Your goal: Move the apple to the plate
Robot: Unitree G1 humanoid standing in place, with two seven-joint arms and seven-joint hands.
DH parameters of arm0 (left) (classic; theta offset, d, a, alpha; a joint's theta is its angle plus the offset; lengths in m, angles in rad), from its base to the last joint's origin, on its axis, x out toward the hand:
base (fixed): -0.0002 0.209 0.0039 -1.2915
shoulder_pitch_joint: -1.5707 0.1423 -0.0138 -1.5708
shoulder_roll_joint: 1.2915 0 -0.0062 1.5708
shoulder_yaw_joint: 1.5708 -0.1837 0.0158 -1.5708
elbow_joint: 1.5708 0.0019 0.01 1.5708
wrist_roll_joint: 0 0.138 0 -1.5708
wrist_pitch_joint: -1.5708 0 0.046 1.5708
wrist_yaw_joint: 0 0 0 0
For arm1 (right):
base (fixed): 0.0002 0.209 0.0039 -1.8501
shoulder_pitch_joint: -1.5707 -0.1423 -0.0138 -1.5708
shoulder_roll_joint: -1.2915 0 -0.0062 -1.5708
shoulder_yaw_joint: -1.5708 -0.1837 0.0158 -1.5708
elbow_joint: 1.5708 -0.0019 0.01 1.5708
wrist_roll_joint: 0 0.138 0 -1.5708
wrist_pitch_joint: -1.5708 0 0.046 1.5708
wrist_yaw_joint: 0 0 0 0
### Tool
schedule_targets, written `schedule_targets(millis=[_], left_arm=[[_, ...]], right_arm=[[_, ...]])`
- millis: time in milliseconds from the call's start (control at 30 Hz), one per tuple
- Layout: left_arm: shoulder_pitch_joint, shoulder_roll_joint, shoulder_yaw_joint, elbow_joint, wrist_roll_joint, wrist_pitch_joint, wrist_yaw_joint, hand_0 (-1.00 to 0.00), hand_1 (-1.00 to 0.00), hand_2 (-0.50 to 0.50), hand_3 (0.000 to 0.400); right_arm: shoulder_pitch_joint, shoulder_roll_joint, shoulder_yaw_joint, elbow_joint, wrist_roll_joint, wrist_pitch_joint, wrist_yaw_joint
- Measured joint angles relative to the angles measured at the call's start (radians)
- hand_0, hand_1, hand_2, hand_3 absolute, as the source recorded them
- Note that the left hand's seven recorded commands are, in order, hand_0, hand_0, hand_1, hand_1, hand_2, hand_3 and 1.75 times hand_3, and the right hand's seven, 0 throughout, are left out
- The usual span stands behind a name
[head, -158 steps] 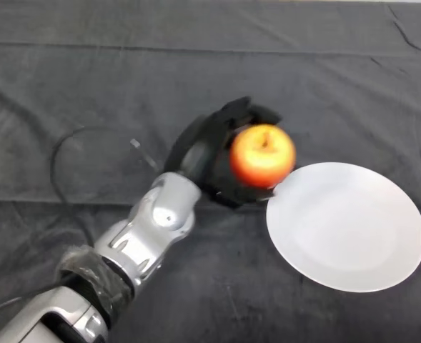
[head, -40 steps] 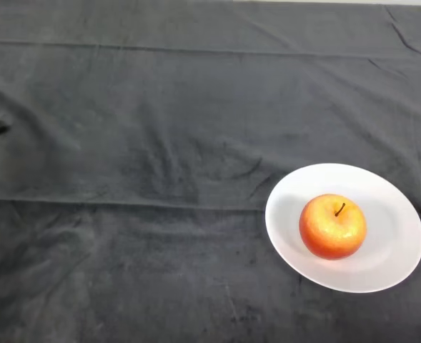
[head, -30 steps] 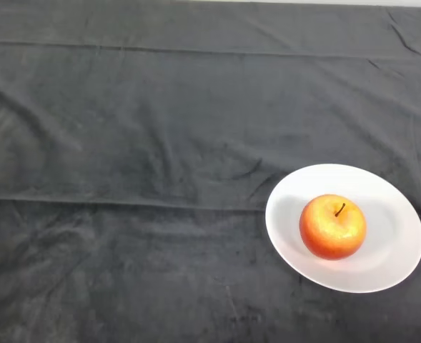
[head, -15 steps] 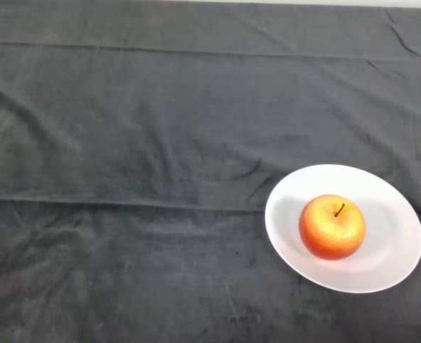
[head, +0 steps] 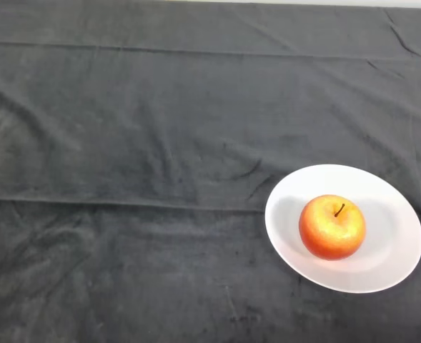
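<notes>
Apple [head: 332,226], red-yellow, upright, stem up; seated left of centre on white plate [head: 396,246]; dark cloth [head: 139,143] beneath. Hand absent from view; finger state cannot be told. Task judged complete; nothing to adjust.

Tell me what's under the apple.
The apple sits upright, stem up, on the white plate, a little left of its middle. The plate rests on the dark cloth. The patch of plate directly beneath the apple is covered, so nothing there can be seen.
</notes>
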Motion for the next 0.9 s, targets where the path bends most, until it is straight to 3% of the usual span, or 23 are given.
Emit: schedule_targets(millis=[900], left_arm=[[-0.010,-0.047,0.037,-0.003,0.025,0.014,-0.061,0.00,0.00,0.00,0.000]], right_arm=[[0.000,0.000,0.0000,0.000,0.0000,0.000,0.0000]])
